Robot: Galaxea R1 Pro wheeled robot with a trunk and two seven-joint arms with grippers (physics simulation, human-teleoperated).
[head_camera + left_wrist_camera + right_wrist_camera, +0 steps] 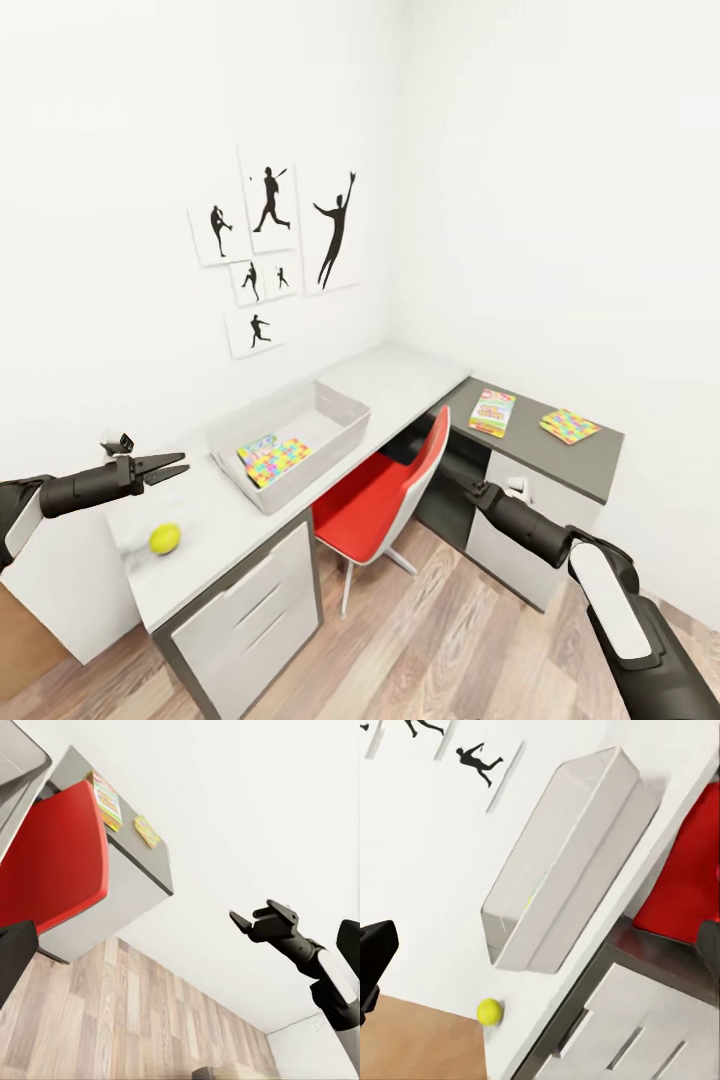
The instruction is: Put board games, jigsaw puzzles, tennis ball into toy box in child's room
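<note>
Jaws of the left gripper (172, 467) stood parted and empty above the table (225, 520); the right gripper (470, 490) was parted too. Beside the left arm sat the toy box (340, 425), long axis along the desk, one jigsaw puzzle (273, 459) inside. Two flat boxes (492, 412) lay side by side on the dark top. Nearest, below the left fingers, lay the tennis ball (165, 539).

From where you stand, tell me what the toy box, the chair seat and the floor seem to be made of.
Toy box: looks like light grey moulded plastic, matte, with thin sloping walls and a rolled rim. Chair: the red shell looks like smooth, slightly glossy plastic with a white edge, on thin white legs. Floor: wood planks or wood-look laminate; grain and seams show, but a render cannot settle which.
</note>
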